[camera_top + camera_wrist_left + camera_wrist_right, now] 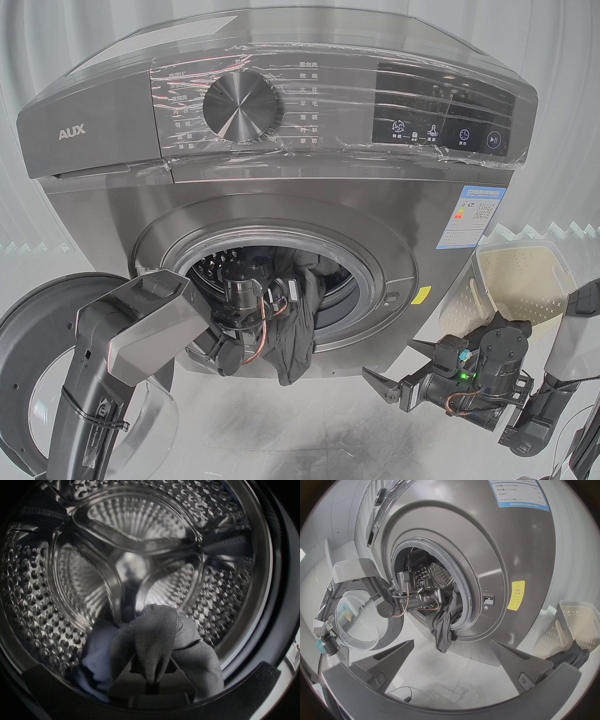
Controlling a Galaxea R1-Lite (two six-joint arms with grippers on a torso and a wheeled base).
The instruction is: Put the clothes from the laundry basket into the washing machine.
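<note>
Head view: the left gripper (250,294) is in the mouth of the washing machine (281,206). A dark garment (294,337) trails from it over the lower rim (350,325) and hangs outside at about 6 o'clock of the opening.
Left wrist view: this gripper is pinched tight on a fold of the dark garment and points into the drum (37,598). A pale cloth (97,658) lies on the drum floor at about 7 o'clock.
Other arm: the right gripper (387,357) is spread wide and holds nothing, low in front of the machine at about 4 o'clock of the opening.
Basket: the laundry basket (525,275) leans beside the machine at about 3 o'clock, with dark clothes (576,656) at its mouth.
Step in hand: most likely feeding the held garment into the drum; much of it is outside.
Doing it well: carry the fold deeper towards the back before letting go, so the tail is drawn over the rim.
Risk: released here, the hanging weight could drag the garment back out, or leave it across the seal where the door would trap it.
Follow-up: the tail probably needs a second push inward.
</note>
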